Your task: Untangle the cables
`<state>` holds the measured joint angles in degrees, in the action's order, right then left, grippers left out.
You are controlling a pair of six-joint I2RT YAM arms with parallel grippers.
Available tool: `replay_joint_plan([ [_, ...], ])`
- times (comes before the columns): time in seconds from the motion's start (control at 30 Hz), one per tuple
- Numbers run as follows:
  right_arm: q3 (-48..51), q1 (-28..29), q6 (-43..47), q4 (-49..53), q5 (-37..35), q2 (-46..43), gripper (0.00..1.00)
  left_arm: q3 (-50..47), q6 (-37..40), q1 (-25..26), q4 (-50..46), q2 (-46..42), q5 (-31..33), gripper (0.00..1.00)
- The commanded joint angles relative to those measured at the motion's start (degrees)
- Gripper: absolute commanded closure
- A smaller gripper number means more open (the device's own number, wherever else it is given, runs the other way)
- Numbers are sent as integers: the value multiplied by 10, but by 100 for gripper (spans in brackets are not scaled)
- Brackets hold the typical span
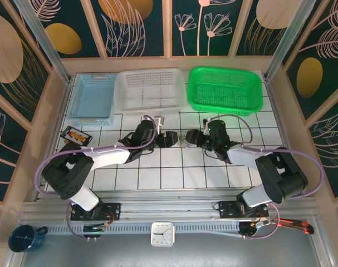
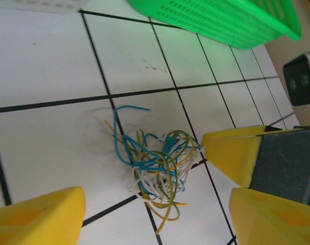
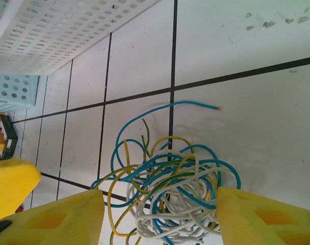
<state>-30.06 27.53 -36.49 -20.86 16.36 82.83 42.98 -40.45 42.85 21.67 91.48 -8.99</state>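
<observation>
The cables are a small tangle of thin blue, yellow, green-yellow and white wires in loose loops on the white tiled table. One blue end arcs away from the pile. In the top view the cables lie between the two grippers at mid-table. My right gripper is open, its yellow fingers on either side of the tangle, and the right-hand one touches the wires. My left gripper is open too, with the cables just ahead of its fingers. From above, left gripper and right gripper face each other closely.
Along the back stand a blue basket, a white basket and a green basket. A small black tray with red and yellow pieces sits at the left. The right gripper's finger reaches into the left wrist view.
</observation>
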Motion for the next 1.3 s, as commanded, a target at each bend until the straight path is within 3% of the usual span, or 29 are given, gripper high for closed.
replay_joint_plan([
  [0.0, 11, 2, -6, -22, -9, 4, 40, 23, 10, 9, 5, 19, -19, 31],
  [0.33, 14, 3, -2, -24, -9, 13, 40, 27, 6, 16, 12, 43, -33, 49],
  [0.67, 13, 2, -2, -24, -9, 15, 40, 21, 3, 20, 20, 56, -39, 51],
  [1.0, 13, 2, 2, -18, -11, 12, 40, 22, 2, 21, 24, 63, -45, 59],
  [1.27, 13, 3, 4, -16, -11, 12, 40, 21, 1, 21, 30, 64, -42, 77],
])
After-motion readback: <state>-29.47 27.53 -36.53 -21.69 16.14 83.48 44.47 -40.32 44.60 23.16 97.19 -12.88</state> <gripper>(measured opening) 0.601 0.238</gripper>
